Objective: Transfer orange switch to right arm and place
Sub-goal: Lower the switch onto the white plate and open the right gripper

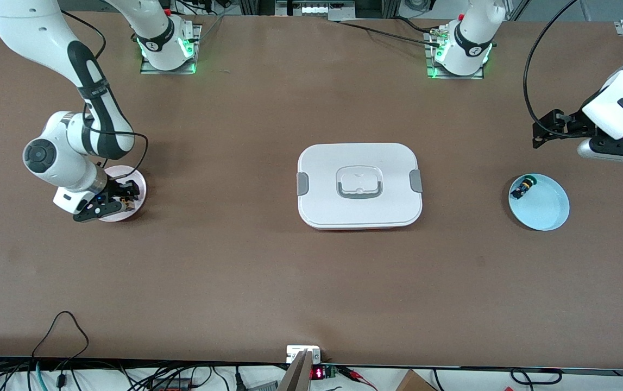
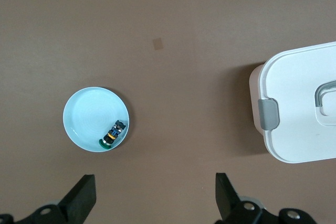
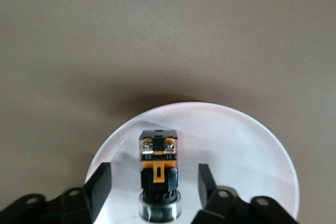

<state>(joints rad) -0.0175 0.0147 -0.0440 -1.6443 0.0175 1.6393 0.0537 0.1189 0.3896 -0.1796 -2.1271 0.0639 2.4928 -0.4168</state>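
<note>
The orange switch (image 3: 158,174) (image 1: 126,203), a black body with an orange clip and a silver ring, rests on a pale pink plate (image 1: 140,183) (image 3: 241,150) toward the right arm's end of the table. My right gripper (image 1: 121,199) (image 3: 154,178) is low over this plate and open. Its fingers (image 3: 102,182) stand on either side of the switch with a gap on each side. My left gripper (image 1: 542,130) (image 2: 155,183) hangs open and empty over bare table at the left arm's end, beside a light blue plate (image 1: 553,213) (image 2: 84,116).
A black switch with a green cap (image 1: 523,188) (image 2: 112,135) lies in the light blue plate. A white lidded container (image 1: 316,206) (image 2: 294,93) with grey clips and a handle sits in the middle of the table. Cables run along the edge nearest the front camera.
</note>
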